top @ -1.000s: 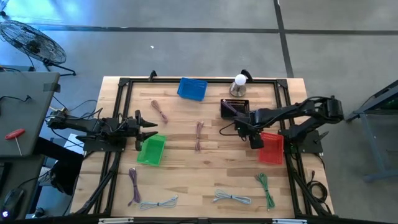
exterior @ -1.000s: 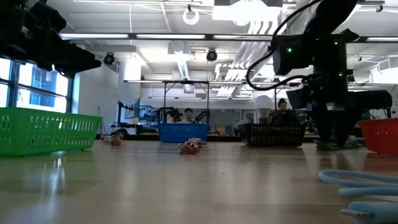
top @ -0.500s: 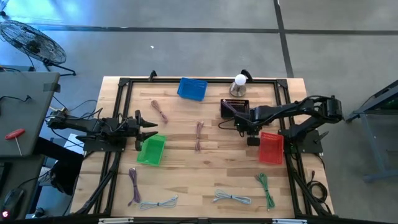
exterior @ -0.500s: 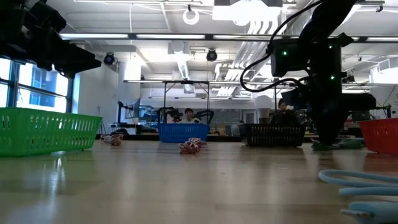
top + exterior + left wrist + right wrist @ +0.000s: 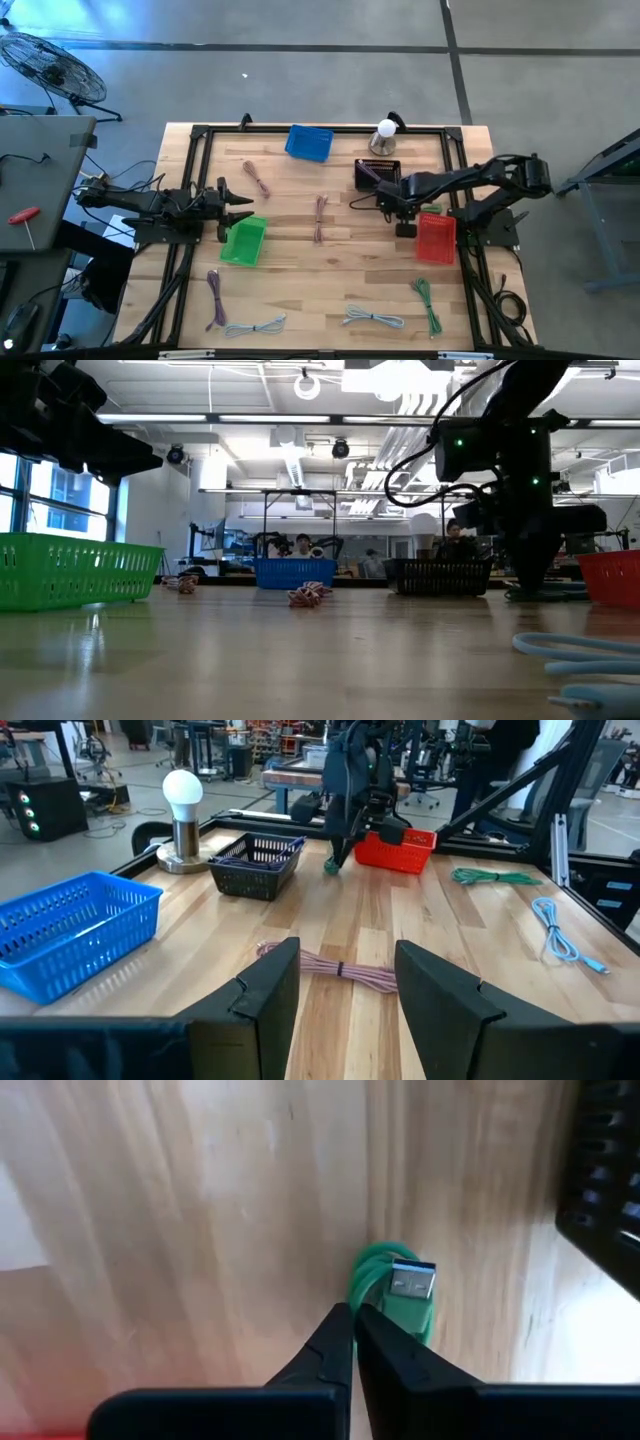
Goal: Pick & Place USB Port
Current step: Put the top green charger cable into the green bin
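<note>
Beside the green plastic basket (image 5: pixel 243 241), the left gripper (image 5: pixel 243 205) waits, fingers parted, empty. Past the black mesh basket (image 5: pixel 377 174), the right gripper (image 5: pixel 356 1330) is pinched together against the coiled green USB cable (image 5: pixel 392 1294).

Wooden table (image 5: pixel 300 270) carries green basket (image 5: pixel 243 241), blue basket (image 5: pixel 309 142), black basket (image 5: pixel 375 173), red basket (image 5: pixel 436 238), lamp (image 5: pixel 384 136), scattered cable bundles.

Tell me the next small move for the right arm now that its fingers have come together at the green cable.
Probably lift the right gripper slightly to test the grip. Its fingers are shut on the coiled green cable, low on the wood between the black basket and red basket. If the cable rises, carry it to a basket. The left gripper waits open beside the green basket.
</note>
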Controlling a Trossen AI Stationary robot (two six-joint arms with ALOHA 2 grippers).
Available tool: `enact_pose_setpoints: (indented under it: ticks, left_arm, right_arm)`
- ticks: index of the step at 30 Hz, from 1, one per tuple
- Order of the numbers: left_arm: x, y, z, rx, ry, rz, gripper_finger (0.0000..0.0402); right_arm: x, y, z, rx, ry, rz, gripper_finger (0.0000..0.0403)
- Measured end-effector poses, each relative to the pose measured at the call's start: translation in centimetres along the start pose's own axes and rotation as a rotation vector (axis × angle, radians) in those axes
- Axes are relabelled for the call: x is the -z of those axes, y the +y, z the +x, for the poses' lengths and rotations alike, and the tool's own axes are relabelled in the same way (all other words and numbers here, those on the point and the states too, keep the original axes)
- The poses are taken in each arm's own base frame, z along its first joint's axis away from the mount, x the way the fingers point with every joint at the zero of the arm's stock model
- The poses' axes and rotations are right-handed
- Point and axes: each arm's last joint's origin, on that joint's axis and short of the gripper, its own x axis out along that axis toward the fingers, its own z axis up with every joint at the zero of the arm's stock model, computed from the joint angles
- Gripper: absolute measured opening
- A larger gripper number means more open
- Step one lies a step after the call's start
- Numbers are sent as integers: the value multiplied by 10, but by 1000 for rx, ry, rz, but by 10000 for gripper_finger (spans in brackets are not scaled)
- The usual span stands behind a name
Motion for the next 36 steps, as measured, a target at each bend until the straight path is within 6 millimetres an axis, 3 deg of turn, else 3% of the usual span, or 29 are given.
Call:
enact_pose_setpoints:
  ticks: [5, 9, 15, 19, 24, 29, 36]
  left_arm:
    - [0, 0, 0, 1, 0, 0, 162]
    - [0, 0, 0, 1, -1, 0, 162]
    - [-4, -1, 0, 10, -38, -7, 162]
    - [-15, -6, -2, 167, -140, -42, 162]
    - [-27, -11, -4, 334, -258, 6, 162]
    - [-27, -15, 5, 332, -246, 76, 162]
    - [-28, -24, 25, 363, -288, 178, 162]
  right_arm:
    - [-11, 17, -24, 2, -16, -38, 1]
    - [-26, 34, -57, 5, -91, -75, 1]
    - [-47, 65, -115, 7, -303, -147, 0]
    - [-56, 84, -146, 5, -473, -192, 0]
    - [-68, 105, -166, -34, -707, -298, 0]
    - [-78, 120, -180, -112, -935, -419, 0]
    - [-84, 126, -192, -159, -1083, -486, 0]
